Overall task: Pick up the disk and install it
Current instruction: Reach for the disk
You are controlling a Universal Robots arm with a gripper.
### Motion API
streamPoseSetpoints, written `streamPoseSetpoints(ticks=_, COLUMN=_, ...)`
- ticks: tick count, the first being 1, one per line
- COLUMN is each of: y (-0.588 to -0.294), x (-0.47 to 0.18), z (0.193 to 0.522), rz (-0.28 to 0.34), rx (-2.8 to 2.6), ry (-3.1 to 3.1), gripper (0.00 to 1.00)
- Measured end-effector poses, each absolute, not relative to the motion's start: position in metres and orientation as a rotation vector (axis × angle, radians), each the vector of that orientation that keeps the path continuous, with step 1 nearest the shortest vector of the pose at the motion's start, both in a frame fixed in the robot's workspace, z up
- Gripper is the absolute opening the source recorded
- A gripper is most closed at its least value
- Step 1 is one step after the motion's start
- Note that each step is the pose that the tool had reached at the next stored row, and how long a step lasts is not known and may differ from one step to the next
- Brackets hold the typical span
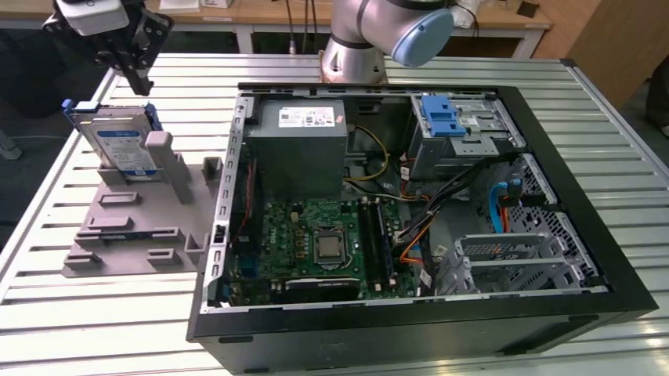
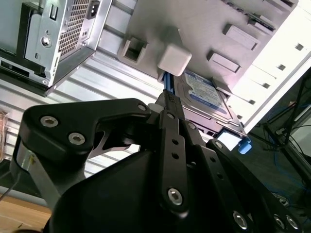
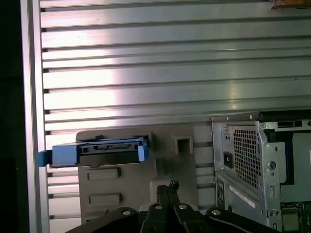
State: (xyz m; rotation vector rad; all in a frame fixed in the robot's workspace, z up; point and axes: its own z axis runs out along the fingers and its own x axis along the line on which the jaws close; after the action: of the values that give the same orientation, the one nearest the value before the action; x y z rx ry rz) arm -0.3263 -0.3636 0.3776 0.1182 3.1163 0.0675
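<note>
The gripper [image 1: 139, 84] hangs just above the disk [image 1: 117, 141], fingers pressed together on nothing, clear of it; the disk stands on edge in a grey holder [image 1: 136, 235], a grey post [image 1: 159, 150] against its face; an open computer case [image 1: 544, 329] lies beside the holder, to the exterior view's right, on the slatted table [image 1: 94, 329].

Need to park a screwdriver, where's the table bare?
Bare slatted metal table lies at the exterior view's lower left, bordered by the grey plastic fixture and the open black computer case; also beyond the case, either side of the arm's base. Inside the case is crowded.
</note>
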Motion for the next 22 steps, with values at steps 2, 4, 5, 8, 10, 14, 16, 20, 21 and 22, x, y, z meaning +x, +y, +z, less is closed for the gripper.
streamPoseSetpoints(ticks=2, y=-0.363, x=-0.329, z=0.377, rz=0.067, rx=0.118, ry=3.117, gripper=0.11)
streamPoseSetpoints(ticks=4, y=-0.363, x=-0.332, z=0.377, rz=0.067, rx=0.118, ry=3.117, gripper=0.11)
streamPoseSetpoints(ticks=5, y=-0.362, x=-0.333, z=0.377, rz=0.067, rx=0.118, ry=3.117, gripper=0.11)
streamPoseSetpoints(ticks=8, y=-0.362, x=-0.336, z=0.376, rz=0.067, rx=0.118, ry=3.117, gripper=0.11)
streamPoseSetpoints(ticks=10, y=-0.362, x=-0.336, z=0.376, rz=0.067, rx=0.118, ry=3.117, gripper=0.11)
streamPoseSetpoints(ticks=14, y=-0.362, x=-0.336, z=0.376, rz=0.067, rx=0.118, ry=3.117, gripper=0.11)
streamPoseSetpoints(ticks=16, y=-0.362, x=-0.337, z=0.376, rz=0.068, rx=0.115, ry=3.117, gripper=0.11)
streamPoseSetpoints(ticks=20, y=-0.362, x=-0.342, z=0.376, rz=0.068, rx=0.091, ry=3.119, gripper=0.11)
streamPoseSetpoints(ticks=21, y=-0.362, x=-0.344, z=0.375, rz=0.068, rx=0.088, ry=3.119, gripper=0.11)
streamPoseSetpoints(ticks=22, y=-0.362, x=-0.347, z=0.375, rz=0.068, rx=0.087, ry=3.119, gripper=0.11)
